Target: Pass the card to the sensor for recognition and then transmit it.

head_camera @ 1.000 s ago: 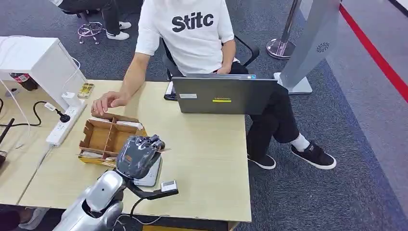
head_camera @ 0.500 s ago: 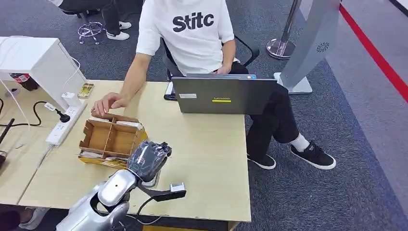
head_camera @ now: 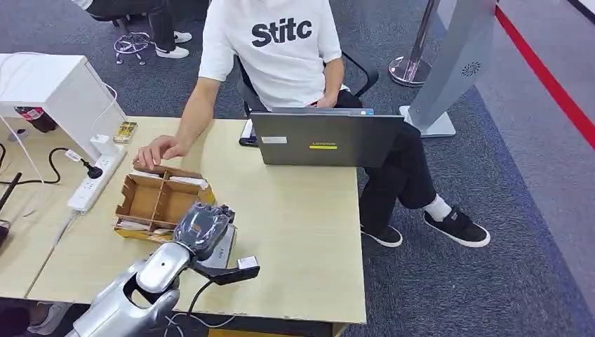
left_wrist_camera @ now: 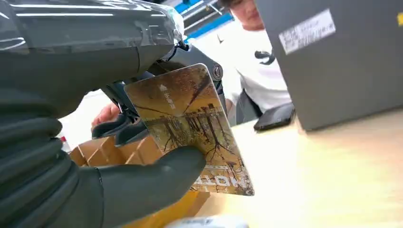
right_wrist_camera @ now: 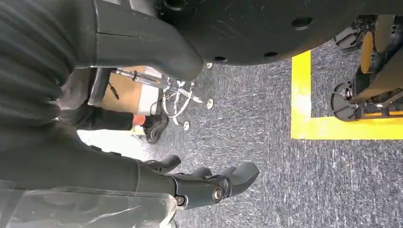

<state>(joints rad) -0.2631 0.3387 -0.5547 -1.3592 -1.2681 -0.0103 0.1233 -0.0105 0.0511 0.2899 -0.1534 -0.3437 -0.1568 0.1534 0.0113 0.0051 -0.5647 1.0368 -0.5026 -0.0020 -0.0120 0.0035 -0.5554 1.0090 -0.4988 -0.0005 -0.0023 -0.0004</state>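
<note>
Card (left_wrist_camera: 190,133) sits pinched in the left hand (head_camera: 203,226), its thick grey thumb (left_wrist_camera: 157,178) pressing on the printed face while the darker fingers (left_wrist_camera: 119,128) support it from behind; the picture on it shows bare trees on a brownish ground. In the head view this hand hovers low over the white sensor (head_camera: 223,250) on the wooden table (head_camera: 302,232), with the cardboard box (head_camera: 158,200) just beside it at about ten o'clock. Whether the card touches the sensor I cannot tell, as the hand covers it. A person's hand (head_camera: 156,150) rests at the box's far edge, and a grey laptop (head_camera: 326,139) stands at one o'clock. The right hand (right_wrist_camera: 209,185) hangs above grey carpet with fingers loosely apart, holding nothing.
</note>
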